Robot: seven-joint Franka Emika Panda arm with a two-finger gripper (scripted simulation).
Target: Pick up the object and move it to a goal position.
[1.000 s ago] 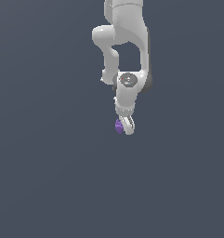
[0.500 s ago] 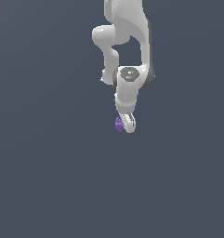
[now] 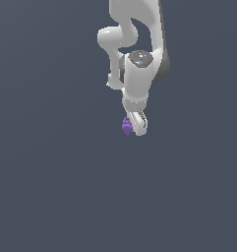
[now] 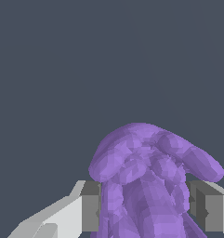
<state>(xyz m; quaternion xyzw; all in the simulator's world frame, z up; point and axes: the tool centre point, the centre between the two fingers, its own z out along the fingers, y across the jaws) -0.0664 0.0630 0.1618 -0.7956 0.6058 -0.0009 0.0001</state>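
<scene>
Object (image 3: 127, 126): small, purple and lumpy, sitting right at the tip of the end effector (image 3: 135, 129). Looks much smaller than the white arm (image 3: 135, 74) above it. Pokes out a little on the exterior view's left of the fingertips.

Up close in the wrist view, fills the space between the two fingers (image 4: 91, 206). Same purple object (image 4: 148, 181) there, bumpy all over, with a rounded top sticking out past the fingertips. One grey pad pressed against each side of it. Touching on both sides, no gap to see.

End effector (image 4: 148, 209) closed in on the object and gripping it, fingers only as far apart as the lump is wide. Points down in the exterior view, hanging under the bent white arm.

Plain dark grey all around. Hard to tell from either view whether the object rests on the table (image 3: 66, 197) or hangs just above it.
</scene>
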